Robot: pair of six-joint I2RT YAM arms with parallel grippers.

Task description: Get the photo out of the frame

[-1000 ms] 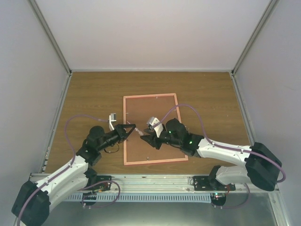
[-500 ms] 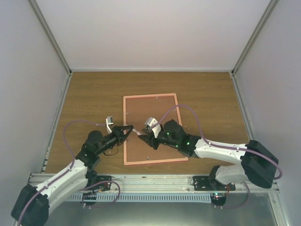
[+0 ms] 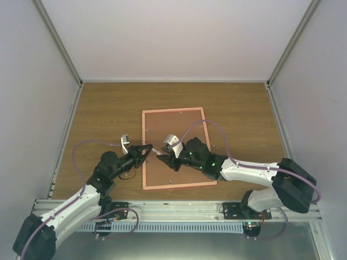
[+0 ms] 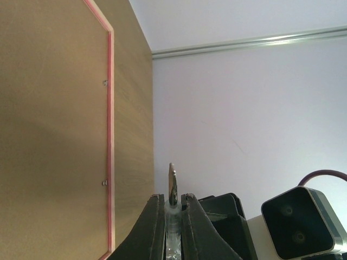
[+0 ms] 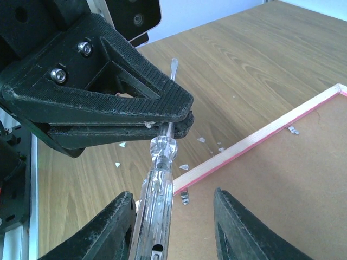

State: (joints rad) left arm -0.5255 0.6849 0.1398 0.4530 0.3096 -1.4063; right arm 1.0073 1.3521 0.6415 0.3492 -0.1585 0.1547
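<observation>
Two grippers meet over the left edge of the frame [image 3: 184, 130], toward its near half. The left gripper [image 5: 187, 111] is clamped tight on the metal shaft of a screwdriver [image 5: 161, 157]; in the left wrist view its fingers [image 4: 154, 227] stand almost together, with the flat tip sticking out just past them. The right gripper [image 5: 173, 194] is partly open. The clear handle lies between its fingers, close against one [image 5: 116, 225] and apart from the other.

Count: one screwdriver, one frame, two arms.

The frame lies flat at the middle of the table [image 3: 108, 108], back side up, with brown board showing inside a thin pink-red border and its long sides running near to far. The photo cannot be seen from this side.

Two small metal tabs [image 5: 293, 129] show along the frame's left edge in the right wrist view, one near the screwdriver handle and one farther along. Several small white flecks [image 5: 200, 140] lie on the table just left of that edge.
</observation>
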